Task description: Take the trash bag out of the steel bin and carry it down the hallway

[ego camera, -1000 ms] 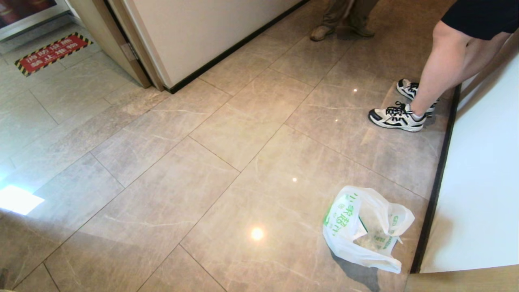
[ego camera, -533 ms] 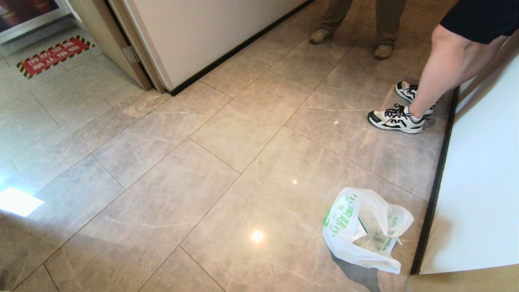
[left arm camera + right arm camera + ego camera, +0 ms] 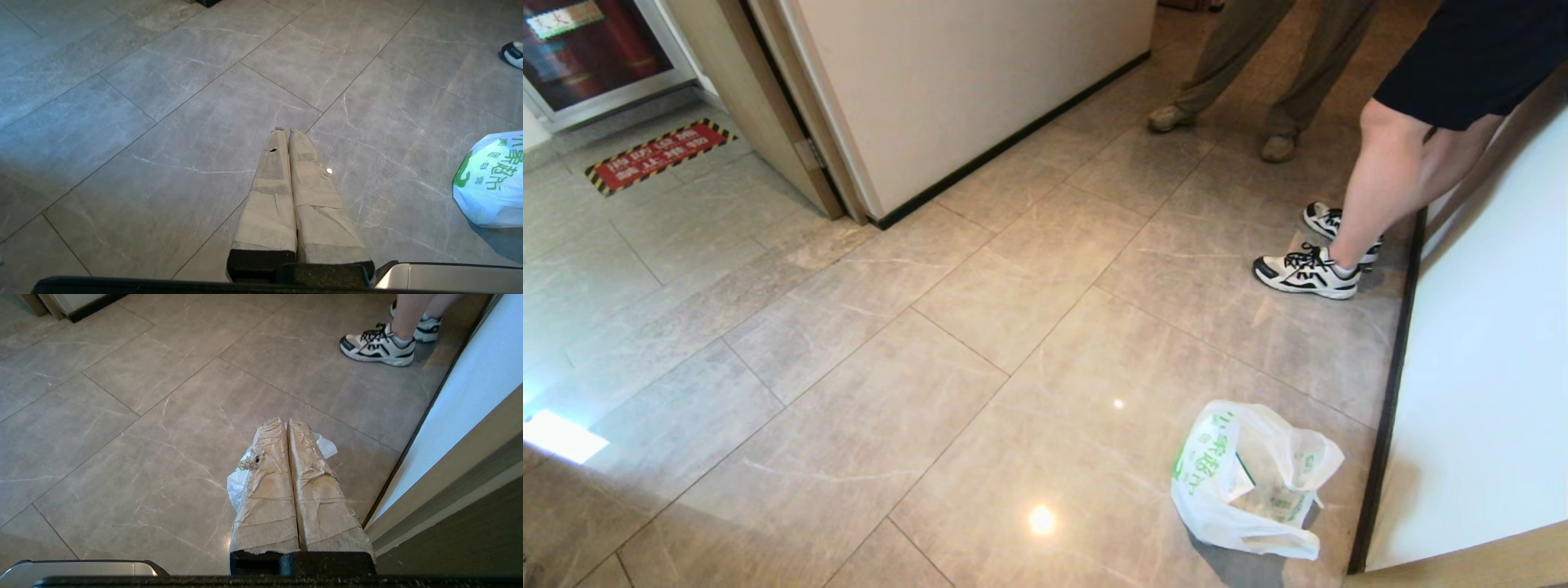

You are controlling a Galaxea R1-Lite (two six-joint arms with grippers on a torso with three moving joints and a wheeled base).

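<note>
Both grippers, left gripper and right gripper, clenched empty; view tilted up since earlier, trash bag left lying on hallway tiles — drop-off judged done.

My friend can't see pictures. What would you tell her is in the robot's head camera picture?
A white trash bag with green print lies on the shiny tiled floor of a hallway, close to a cream wall. Farther off stand two people: one in sneakers, one in long trousers. A red striped floor sign lies far left.
</note>
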